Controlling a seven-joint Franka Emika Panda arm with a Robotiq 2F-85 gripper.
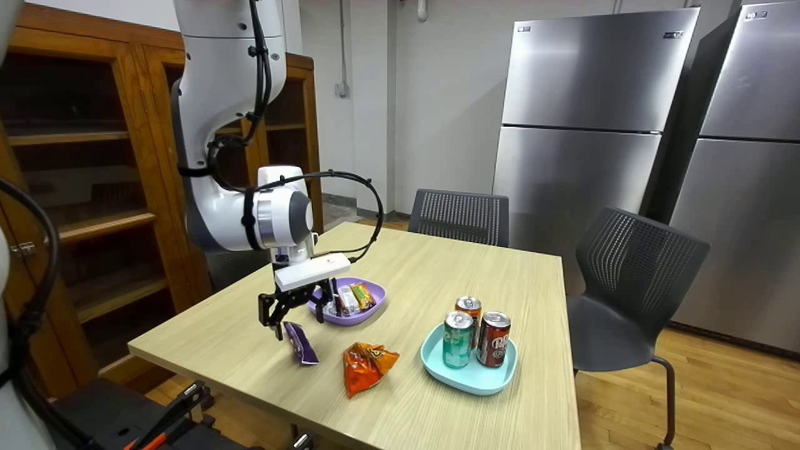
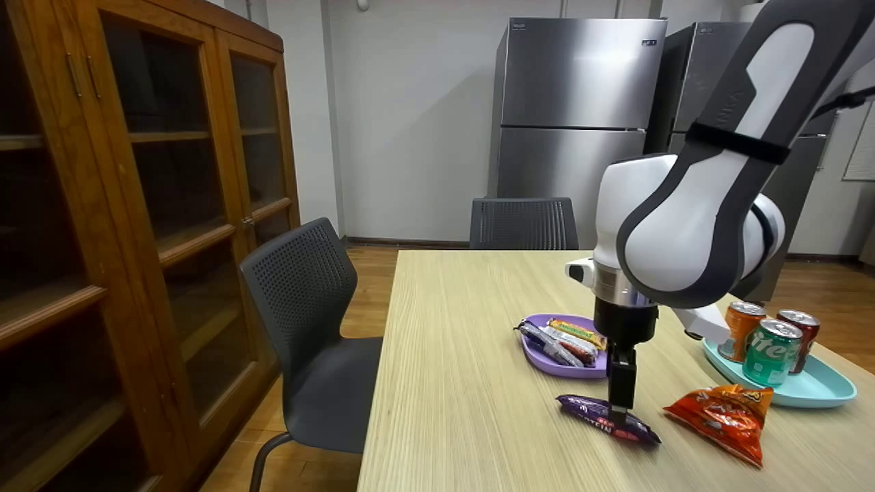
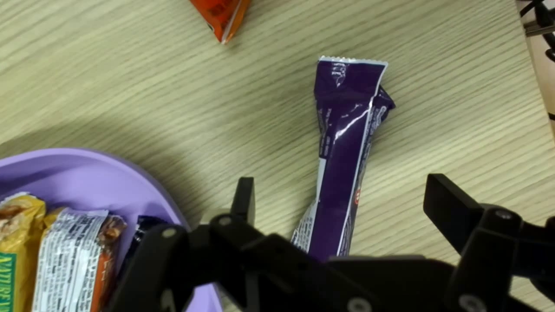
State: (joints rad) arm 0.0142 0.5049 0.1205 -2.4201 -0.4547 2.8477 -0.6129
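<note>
Near the lilac tray (image 3: 104,182), on the side toward the camera in both exterior views, a purple-wrapped bar (image 3: 344,160) lay on the pale tabletop (image 2: 465,383). Over it hung the claw (image 3: 341,186), pointing down, its jaws spread wide to either side of the wrapper, with bare wood showing in both gaps in the wrist view; the bar was ungripped. One jaw stood between the bar and the lilac tray; the tips were clear of the tabletop. Inside the lilac tray lay a yellow-wrapped bar (image 3: 28,242), a white-wrapped bar (image 3: 69,260) and a dark-wrapped bar (image 2: 549,345). Right of the lilac tray, and closer to the camera in both exterior views, rested a red-orange snack bag (image 2: 728,418). Farther right of the lilac tray in those views, a turquoise tray (image 1: 469,380) carried three upright cans: a green can (image 1: 458,340), a dark red can (image 1: 494,340) and an orange can (image 1: 468,306). Beyond the lilac tray, past the tabletop's far edge, stood a gray chair (image 2: 525,227) and, farther off, a steel refrigerator (image 2: 574,102).
</note>
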